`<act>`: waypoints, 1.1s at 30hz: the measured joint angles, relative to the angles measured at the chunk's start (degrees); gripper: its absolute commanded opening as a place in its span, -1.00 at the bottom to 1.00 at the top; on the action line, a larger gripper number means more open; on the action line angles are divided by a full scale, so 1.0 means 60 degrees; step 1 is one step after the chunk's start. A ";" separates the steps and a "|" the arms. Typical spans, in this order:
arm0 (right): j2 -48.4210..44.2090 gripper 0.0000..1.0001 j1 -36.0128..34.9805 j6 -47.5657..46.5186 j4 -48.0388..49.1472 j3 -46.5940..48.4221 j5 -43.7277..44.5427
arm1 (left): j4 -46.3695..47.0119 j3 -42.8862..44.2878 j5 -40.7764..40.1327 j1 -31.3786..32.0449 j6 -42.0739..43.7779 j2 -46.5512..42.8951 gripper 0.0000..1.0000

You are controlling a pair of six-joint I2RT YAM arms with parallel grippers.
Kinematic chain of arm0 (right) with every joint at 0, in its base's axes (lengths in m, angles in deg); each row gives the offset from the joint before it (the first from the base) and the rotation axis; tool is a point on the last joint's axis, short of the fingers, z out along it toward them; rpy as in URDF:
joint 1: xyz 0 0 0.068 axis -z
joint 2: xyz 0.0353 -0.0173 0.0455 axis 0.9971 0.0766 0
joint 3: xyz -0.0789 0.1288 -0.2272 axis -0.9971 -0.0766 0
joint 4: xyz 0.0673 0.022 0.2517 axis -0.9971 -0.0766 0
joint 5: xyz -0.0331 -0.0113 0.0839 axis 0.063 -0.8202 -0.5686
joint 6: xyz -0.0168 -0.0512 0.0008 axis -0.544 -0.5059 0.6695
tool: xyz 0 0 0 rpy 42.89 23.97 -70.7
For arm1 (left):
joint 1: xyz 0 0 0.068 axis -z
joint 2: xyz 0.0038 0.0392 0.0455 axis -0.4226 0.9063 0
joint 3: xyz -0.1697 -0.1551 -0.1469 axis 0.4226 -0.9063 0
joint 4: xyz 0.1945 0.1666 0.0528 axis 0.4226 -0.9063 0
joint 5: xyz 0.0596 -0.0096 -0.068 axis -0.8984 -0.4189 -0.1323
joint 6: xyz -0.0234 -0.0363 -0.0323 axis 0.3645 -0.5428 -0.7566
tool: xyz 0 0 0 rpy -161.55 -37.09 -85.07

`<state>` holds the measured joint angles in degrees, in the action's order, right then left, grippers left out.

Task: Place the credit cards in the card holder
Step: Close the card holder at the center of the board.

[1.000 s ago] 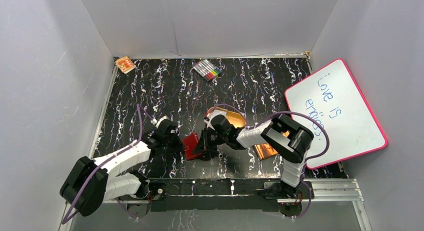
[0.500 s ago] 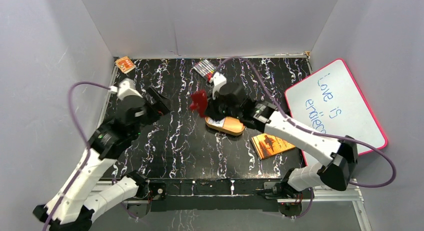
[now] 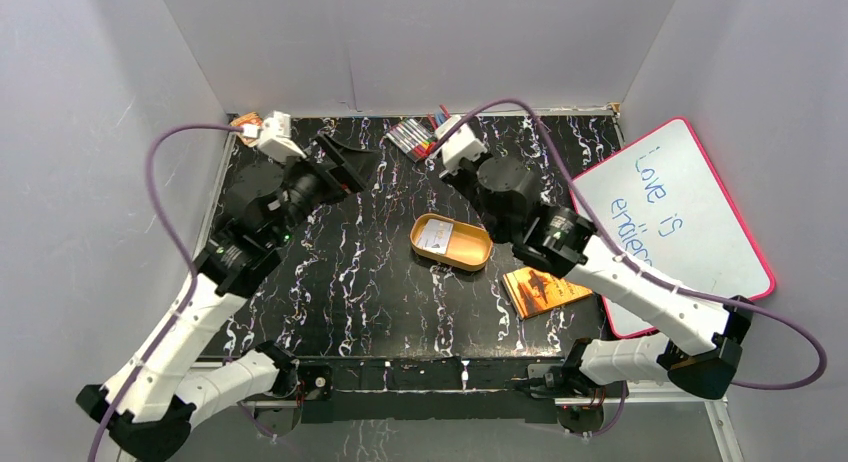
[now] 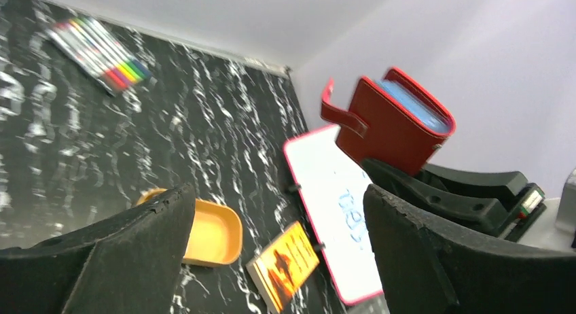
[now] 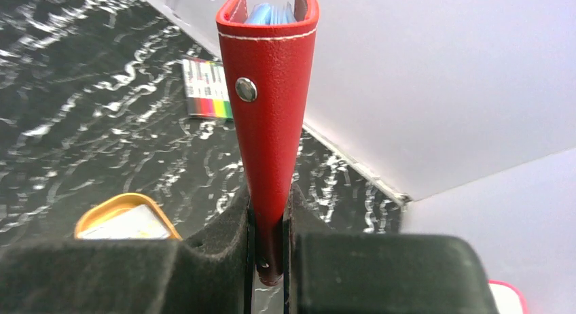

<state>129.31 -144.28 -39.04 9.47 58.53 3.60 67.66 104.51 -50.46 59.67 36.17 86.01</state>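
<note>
Here, above the black counter (image 3: pixel 350 282) and the orange tray (image 3: pixel 487 250) standing on it, the right claw (image 5: pixel 268 212) pinches the red wallet (image 5: pixel 268 124) by its lower end, fingers pressed onto both covers. The left claw (image 4: pixel 278 192) hangs spread wide and empty, facing it. In the overhead view the wallet is partly hidden behind the right wrist, near the counter's far edge. The step in hand, as I judge it, is opening the wallet in the air so that the pale card (image 3: pixel 434 238) lying in the tray can go in. The left claw would do best to take the free upper edge or the tab (image 4: pixel 339 113) and draw one cover sideways, across the holding fingers rather than along them, so nothing slides out. The wallet stands on end out of the claw. Its long axis runs along the fingers, away from the wrist. Its mouth, showing pale-blue sleeves (image 5: pixel 272 15), points up toward the back wall, and the snap stud (image 5: pixel 246 89) faces the wrist camera.
</note>
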 measured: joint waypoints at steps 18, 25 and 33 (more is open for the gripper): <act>-0.0510 -1.00 -0.0987 -0.8149 0.8983 -0.4452 0.1322 | 0.3180 -0.0790 0.2146 0.0000 -0.1078 0.0390 0.82; -0.0339 -1.00 -0.0994 -1.0939 1.1803 -0.4987 0.0135 | 0.3337 -0.0124 0.1971 0.0000 -0.1781 0.0561 0.83; 0.0007 -1.00 -0.1162 -1.1657 1.2571 -0.4550 0.0127 | 0.3781 -0.0044 0.2601 0.0000 -0.2393 0.0984 0.83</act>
<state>129.35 -151.25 -108.99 84.90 31.23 4.37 90.35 104.25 -34.85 59.67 21.81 91.91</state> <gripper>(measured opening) 0.179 0.914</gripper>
